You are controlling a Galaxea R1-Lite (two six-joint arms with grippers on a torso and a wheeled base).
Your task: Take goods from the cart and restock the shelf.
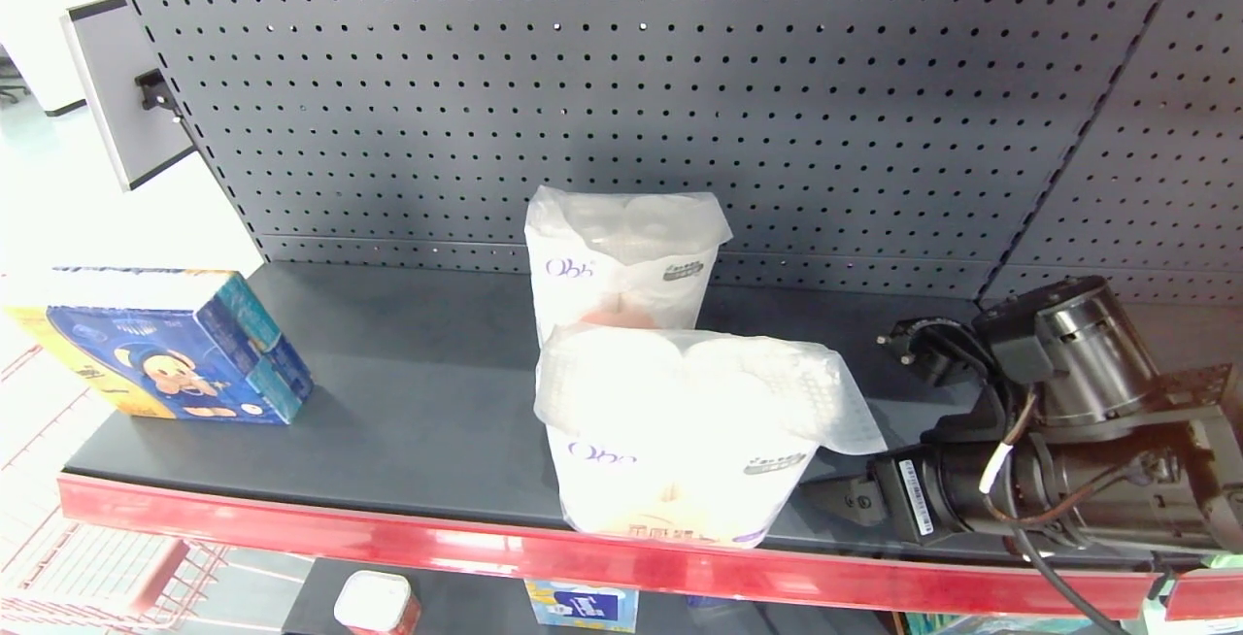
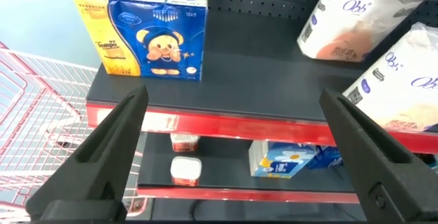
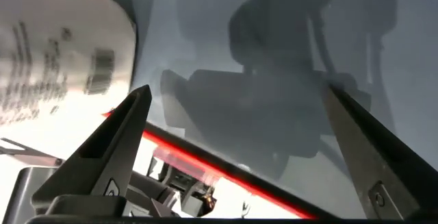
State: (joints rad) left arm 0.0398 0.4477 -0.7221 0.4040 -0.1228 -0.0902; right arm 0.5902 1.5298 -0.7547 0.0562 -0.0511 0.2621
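Centrally, a roll pack [image 1: 680,441] is stocked on the shelf [image 1: 418,392]; just right of it, the right claw [image 1: 825,497] is spread wide, empty.

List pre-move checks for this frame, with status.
1. Right gripper open, empty: ok.
2. Left gripper open, empty: ok.
3. Front roll pack upright on shelf: ok.
4. Front roll pack back from red lip: not ok, sits right at it.
5. Right gripper clear of front roll pack: cannot tell, close beside it.
6. Blue tissue pack standing at shelf's left end: ok.
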